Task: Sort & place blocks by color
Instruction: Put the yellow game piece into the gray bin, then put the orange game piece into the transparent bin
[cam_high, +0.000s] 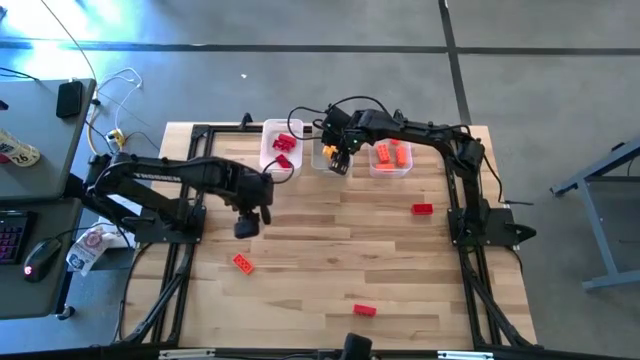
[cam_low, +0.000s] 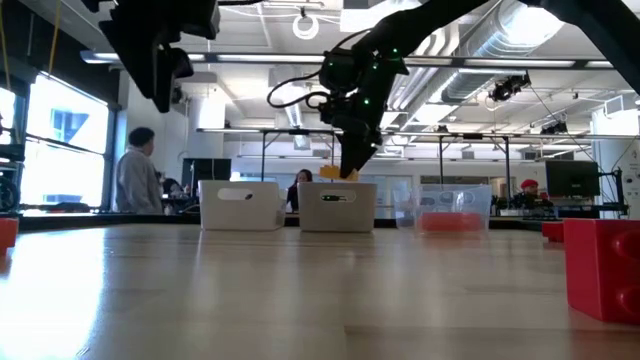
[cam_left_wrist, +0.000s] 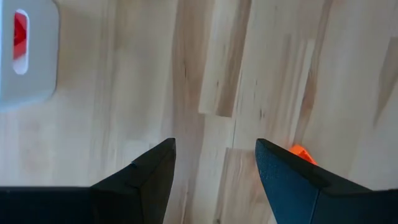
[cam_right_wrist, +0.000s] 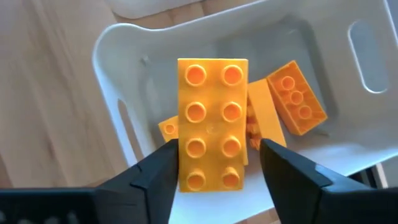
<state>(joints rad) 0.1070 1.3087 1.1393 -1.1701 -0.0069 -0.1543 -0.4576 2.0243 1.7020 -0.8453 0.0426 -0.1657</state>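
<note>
Right wrist view: right gripper (cam_right_wrist: 214, 165), jaws parted either side of a yellow brick (cam_right_wrist: 211, 121) over the middle bin (cam_right_wrist: 124, 124); brick looks light, rigid, slick, best pinched across long smooth sides; left gripper (cam_left_wrist: 214, 165) open, empty.

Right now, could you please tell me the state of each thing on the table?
Right gripper: jaws open, over middle bin.
Yellow block: loose between those jaws.
Left gripper: jaws open, empty, above table.
Left bin: holds red blocks.
Middle bin: holds yellow blocks.
Right bin: holds orange blocks.
Far red block, near red block, orange-red block: unsorted on table.
</note>
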